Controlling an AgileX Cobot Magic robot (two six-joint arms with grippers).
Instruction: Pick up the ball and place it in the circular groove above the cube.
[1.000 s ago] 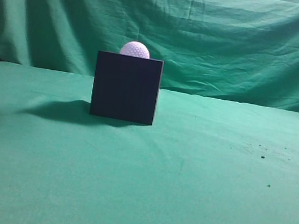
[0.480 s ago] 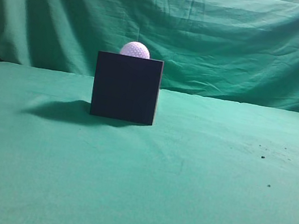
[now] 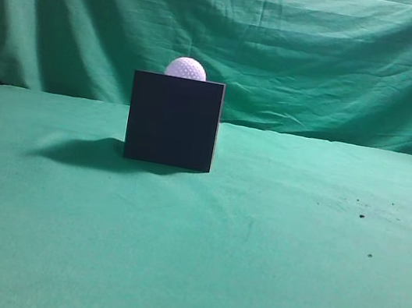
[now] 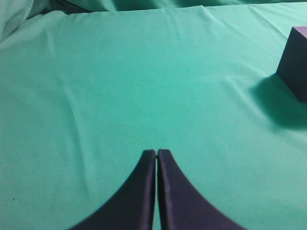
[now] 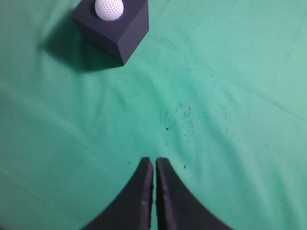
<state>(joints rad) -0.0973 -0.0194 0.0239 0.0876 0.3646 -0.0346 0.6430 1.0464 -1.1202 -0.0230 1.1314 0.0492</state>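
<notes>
The white dimpled ball (image 3: 186, 68) sits on top of the dark cube (image 3: 173, 121) in the exterior view. The right wrist view shows the ball (image 5: 109, 9) resting in the cube's (image 5: 122, 29) top at the upper left. My right gripper (image 5: 154, 161) is shut and empty above the cloth, well away from the cube. My left gripper (image 4: 156, 152) is shut and empty over bare cloth; a corner of the cube (image 4: 294, 62) shows at its right edge. Neither gripper shows in the exterior view.
Green cloth (image 3: 270, 244) covers the table and hangs as a backdrop (image 3: 325, 55). Small dark specks (image 5: 180, 117) lie on the cloth ahead of my right gripper. The cube casts a shadow (image 3: 80, 151) to its left.
A dark gripper tip at the top edge of the exterior view one second ago has left the frame. The ball and cube have not moved.
</notes>
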